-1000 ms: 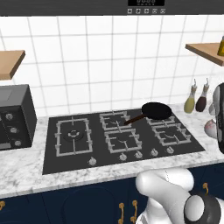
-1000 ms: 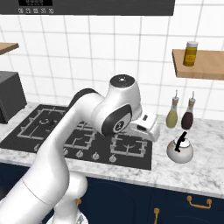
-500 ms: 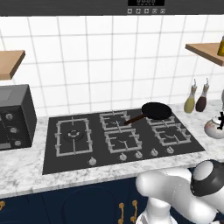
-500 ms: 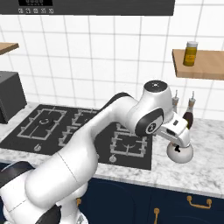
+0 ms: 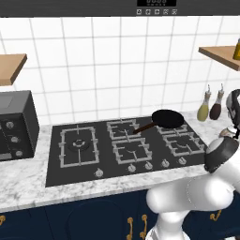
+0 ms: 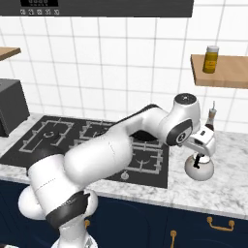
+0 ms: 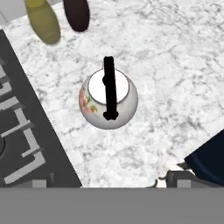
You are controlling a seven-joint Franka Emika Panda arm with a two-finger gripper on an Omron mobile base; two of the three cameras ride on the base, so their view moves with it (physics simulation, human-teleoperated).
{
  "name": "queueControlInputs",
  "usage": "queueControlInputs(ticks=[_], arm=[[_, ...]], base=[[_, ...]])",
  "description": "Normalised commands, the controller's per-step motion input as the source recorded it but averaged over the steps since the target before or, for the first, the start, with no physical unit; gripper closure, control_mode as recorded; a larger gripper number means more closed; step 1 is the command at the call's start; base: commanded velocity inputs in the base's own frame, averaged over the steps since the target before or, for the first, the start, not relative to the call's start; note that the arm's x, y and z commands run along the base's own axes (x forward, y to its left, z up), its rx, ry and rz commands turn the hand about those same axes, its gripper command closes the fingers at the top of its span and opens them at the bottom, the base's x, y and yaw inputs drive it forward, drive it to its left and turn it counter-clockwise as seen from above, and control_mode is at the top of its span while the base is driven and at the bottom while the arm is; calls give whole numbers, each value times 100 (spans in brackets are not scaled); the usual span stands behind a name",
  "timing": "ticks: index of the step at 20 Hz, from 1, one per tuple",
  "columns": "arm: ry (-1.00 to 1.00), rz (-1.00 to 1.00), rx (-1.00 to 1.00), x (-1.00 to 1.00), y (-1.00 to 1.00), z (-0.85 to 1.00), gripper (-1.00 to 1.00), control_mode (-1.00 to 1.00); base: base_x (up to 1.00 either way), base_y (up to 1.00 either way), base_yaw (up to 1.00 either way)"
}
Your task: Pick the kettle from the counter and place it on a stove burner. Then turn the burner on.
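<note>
The small silvery-white kettle [image 6: 198, 169] stands upright on the white marble counter [image 6: 225, 191], just right of the black cooktop. From above, the kettle [image 7: 108, 99] shows its black arched handle and a faint floral mark on its side. My gripper [image 6: 199, 155] hangs directly over it, open, with the jaws wide and clear of the handle. In the hand view the gripper [image 7: 111, 183] has nothing between its tips. The large stove burner [image 5: 78, 144] lies at the cooktop's left end, also seen as the stove burner [image 6: 48, 133] beyond my arm.
A black frying pan [image 5: 168, 118] sits on a rear right burner. Two bottles [image 7: 43, 19] stand on the counter behind the kettle. A dark oven box [image 5: 14, 124] stands left of the cooktop. A jar [image 6: 210, 59] rests on the wooden wall shelf.
My arm has swung to the right, from over the cooktop to above the kettle, and lowered toward it. The jaws stayed open. The kettle has not moved.
</note>
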Motion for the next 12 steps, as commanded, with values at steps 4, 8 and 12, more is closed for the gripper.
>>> queueControlInputs(ticks=[4,8,12], arm=[[5,0,0,70,-1,-51,-100,-100],[0,0,0,34,-26,-33,-100,-100],[0,0,2,5,-63,-30,-100,-100]], base=[[0,0,0],[0,0,0],[0,0,0]])
